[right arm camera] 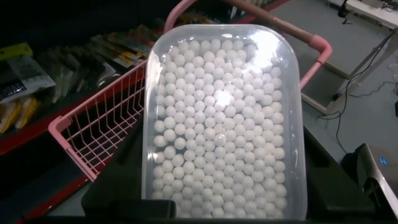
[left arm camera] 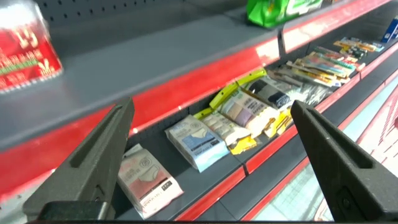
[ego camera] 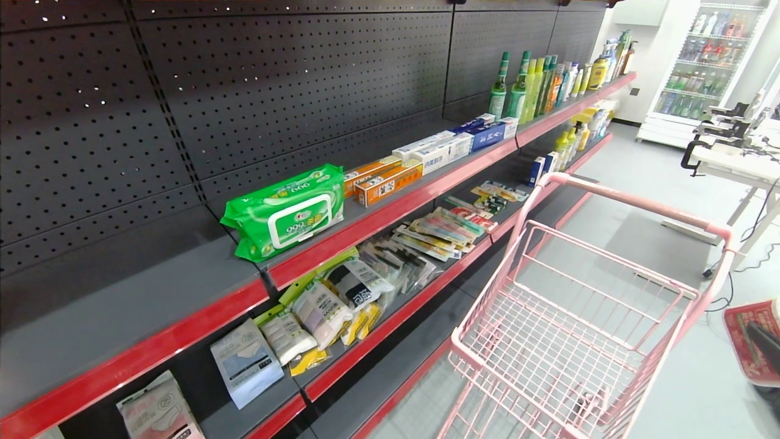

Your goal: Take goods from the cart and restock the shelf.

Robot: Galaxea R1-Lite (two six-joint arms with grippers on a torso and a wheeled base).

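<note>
The right end effector (right arm camera: 224, 146) is clamped on a clear plastic tub (right arm camera: 224, 118) packed with small white beads. Its dark fingers (right arm camera: 121, 177) press against the tub's two long sides, so the tub sits squarely in the grip. It is held up in the air near the pink wire cart (ego camera: 609, 201), whose basket rim and handle show just beyond it. That one cart stands on the floor to the right of the shelf (ego camera: 378, 219), close to its red-edged boards. The left end effector (left arm camera: 211, 112) hangs in front of the near left stretch of the shelf, its two fingers (left arm camera: 102, 155) spread wide apart with nothing between them. Beyond the gap lie flat packets (left arm camera: 196, 143) on a lower board, overlapping too much for me to count. One red-labelled container (left arm camera: 25, 46) with a clear top stands on the board above, well apart from that end effector. That makes one tub in the grip and one container on the shelf; whether they are the same product I can't tell. On the upper board lies one green wipes pack (ego camera: 283, 210), and farther along, two orange boxes (ego camera: 387, 180) sit side by side. After them come white boxes (ego camera: 432, 149) and blue boxes (ego camera: 487, 131). At the far end stands a cluster of bottles (ego camera: 524, 85), set too close together to count.
</note>
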